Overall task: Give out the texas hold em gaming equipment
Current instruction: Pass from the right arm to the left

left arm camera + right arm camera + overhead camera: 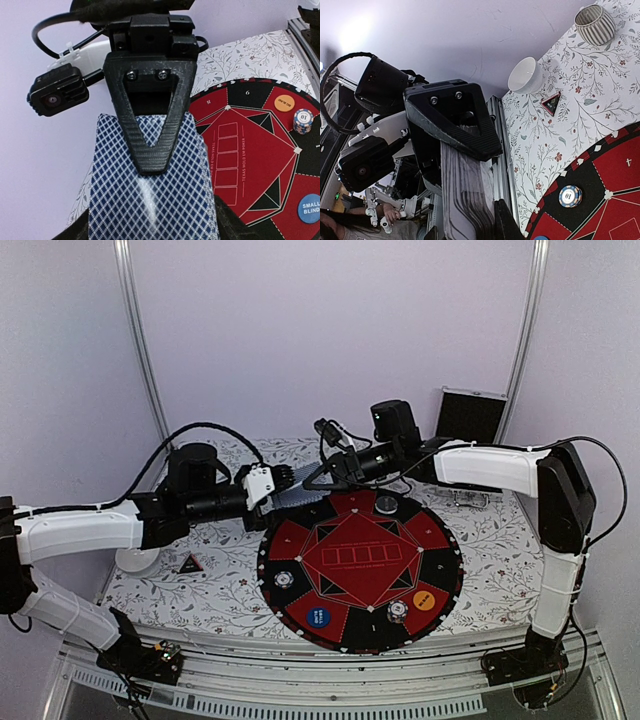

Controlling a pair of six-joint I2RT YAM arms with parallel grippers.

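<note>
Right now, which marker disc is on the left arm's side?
The blue disc, labelled small blind; the orange disc lies over on the other side.

Lighting bright, even, diffuse, looks overhead. Shadows soft and faint. Top view bit soft, low detail. Left wrist view: white glare streak down playing cards [148, 200], close stuff slightly fuzzy. Right wrist view: blown-out bright patch on wall [357, 30], bottom left corner dark, murky.

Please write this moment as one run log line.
right tool: shut on card deck | left tool: around deck, grip unclear | place: by far mat edge
</note>
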